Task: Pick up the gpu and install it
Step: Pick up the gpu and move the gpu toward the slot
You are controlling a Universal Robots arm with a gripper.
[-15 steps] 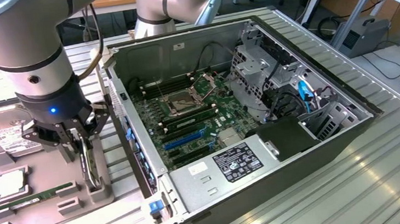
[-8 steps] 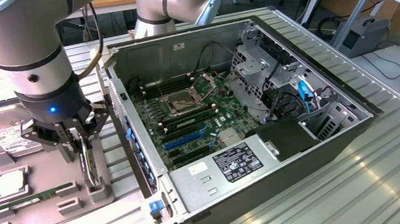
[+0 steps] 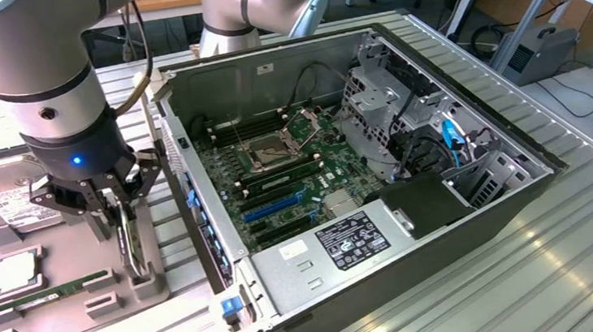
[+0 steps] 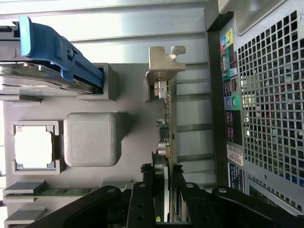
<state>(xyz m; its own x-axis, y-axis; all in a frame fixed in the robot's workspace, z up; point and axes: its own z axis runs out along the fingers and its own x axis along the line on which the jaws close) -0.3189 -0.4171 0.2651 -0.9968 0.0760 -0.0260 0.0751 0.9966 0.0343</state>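
Observation:
The gpu (image 3: 127,246) stands on edge in a slot of the grey holder tray (image 3: 71,310), at the exterior view's left, beside the open computer case (image 3: 517,194). In the wrist view the gpu (image 4: 167,128) shows edge-on, with its silver bracket (image 4: 164,61) at the far end. My gripper (image 3: 115,209) comes down from above with one finger on each side of the card. Its black fingers (image 4: 142,199) press against both faces of the card, so the gripper (image 4: 165,194) is shut on it. The card's lower edge still sits in the holder.
The tray also holds a hard drive (image 3: 6,202) with a blue rail (image 4: 52,47), a processor (image 3: 13,275) and a green memory stick (image 3: 48,294). The case's rear panel (image 4: 266,104) stands close beside the card. The motherboard (image 3: 275,176) lies exposed inside, with blue slots (image 3: 268,205).

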